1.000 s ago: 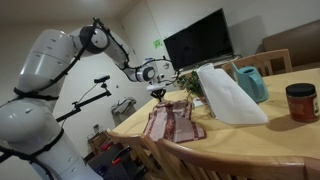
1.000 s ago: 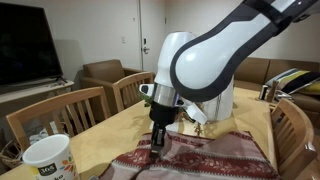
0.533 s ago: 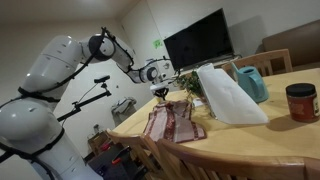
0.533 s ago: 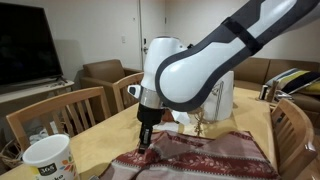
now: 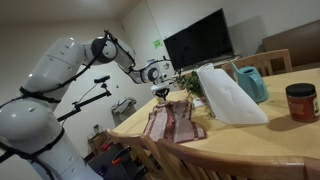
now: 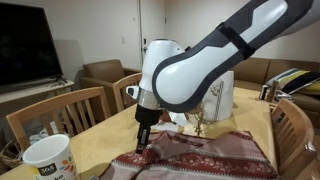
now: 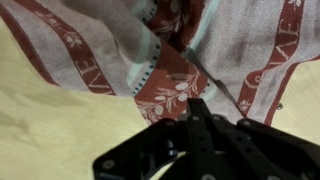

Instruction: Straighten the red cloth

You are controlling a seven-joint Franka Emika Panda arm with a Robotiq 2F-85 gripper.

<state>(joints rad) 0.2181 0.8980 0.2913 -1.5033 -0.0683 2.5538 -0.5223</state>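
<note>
One claw: the claw (image 6: 143,140) has its fingers pressed together at the edge of the red cloth (image 6: 205,158). In the wrist view the tips meet on a red-bordered corner, so a thin pinch of fabric seems to be held.
Cloth position: the red cloth lies near one end of the worktop (image 6: 95,140), wrinkled, with a fold ridge running across it in the wrist view. The white folded sheet (image 5: 228,95) sits just beside it.
Step, as judged: drawing the pinched corner outward to flatten the cloth, which is not yet flat.
Risk, slip: the pinch is thin and right at the hem, so a hard pull could slide the fabric out.
Risk, drag: the cloth looks light, so the whole piece may travel instead of stretching, leaving the wrinkles in.
Risk, edge: a pull carried past the worktop's edge could take the cloth off toward the floor.
Risk, snag: fingertips kept low could catch on the tabletop beneath.
Counts: one red cloth, one claw, one white folded sheet, one black-lidded jar (image 5: 300,102), one teal jug (image 5: 250,82), one mug (image 6: 45,158), one television (image 5: 198,40), three chair backs (image 6: 55,115) in an exterior view.
</note>
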